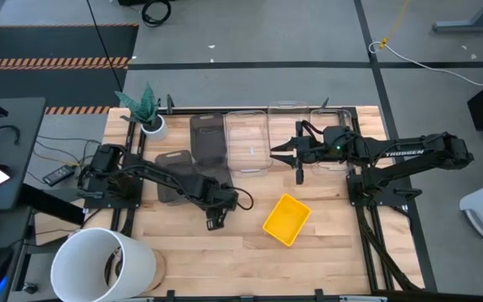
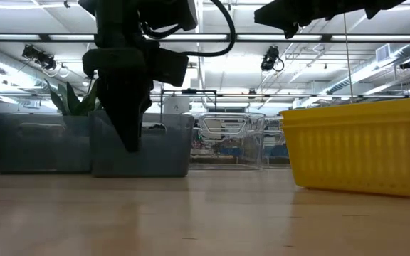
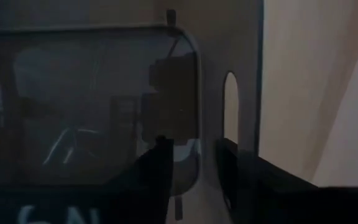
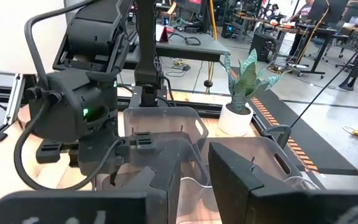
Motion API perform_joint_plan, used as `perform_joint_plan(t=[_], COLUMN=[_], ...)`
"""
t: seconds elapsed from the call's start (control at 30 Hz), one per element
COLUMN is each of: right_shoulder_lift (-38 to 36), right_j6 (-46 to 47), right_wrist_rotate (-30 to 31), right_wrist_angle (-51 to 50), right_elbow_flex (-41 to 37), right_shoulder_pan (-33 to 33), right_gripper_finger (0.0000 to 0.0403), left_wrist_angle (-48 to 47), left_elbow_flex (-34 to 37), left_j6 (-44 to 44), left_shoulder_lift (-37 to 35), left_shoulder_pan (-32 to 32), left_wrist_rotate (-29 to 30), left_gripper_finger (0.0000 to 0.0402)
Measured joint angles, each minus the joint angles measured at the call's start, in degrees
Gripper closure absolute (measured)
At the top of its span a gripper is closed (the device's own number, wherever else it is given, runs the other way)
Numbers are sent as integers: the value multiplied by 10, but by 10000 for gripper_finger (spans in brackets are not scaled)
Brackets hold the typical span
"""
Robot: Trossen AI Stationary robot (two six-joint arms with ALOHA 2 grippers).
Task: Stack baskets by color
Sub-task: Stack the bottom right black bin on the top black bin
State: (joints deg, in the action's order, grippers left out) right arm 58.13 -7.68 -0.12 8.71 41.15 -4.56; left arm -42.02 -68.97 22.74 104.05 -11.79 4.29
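Note:
Two dark grey baskets stand on their bases at the table's left. Another grey basket lies under my left arm. My left gripper points down at this basket's near end, fingers apart. Clear baskets stand in a row along the far edge. A yellow basket sits alone near the table's middle. My right gripper hovers level above the clear baskets, open, with nothing between its fingers. My left gripper comes from above at the grey basket's near end rim. One finger is over the inside and the other over the flange with the handle slot. Whether they touch the basket I cannot tell.
A small white plant pot stands at the far left corner. A big white round bucket stands at the near left corner. Bare wood lies along the near edge and right of the yellow basket.

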Motion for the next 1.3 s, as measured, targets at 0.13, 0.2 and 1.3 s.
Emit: perform_joint_plan(t=[0.13, 0.2, 1.3], right_shoulder_lift=[0, 0, 0], right_j6=[0, 0, 2], right_wrist_rotate=[0, 0, 0], right_wrist_angle=[-2, -3, -11], right_elbow_flex=[0, 0, 0], right_shoulder_pan=[0, 0, 0], right_gripper_finger=[314, 314, 314], left_wrist_angle=[-1, -2, -303], left_elbow_flex=[0, 0, -156], left_j6=[0, 1, 48], left_shoulder_lift=[0, 0, -16], left_shoulder_pan=[-1, -1, -60], left_wrist_rotate=[-1, -1, 97], left_gripper_finger=[326, 358, 397])
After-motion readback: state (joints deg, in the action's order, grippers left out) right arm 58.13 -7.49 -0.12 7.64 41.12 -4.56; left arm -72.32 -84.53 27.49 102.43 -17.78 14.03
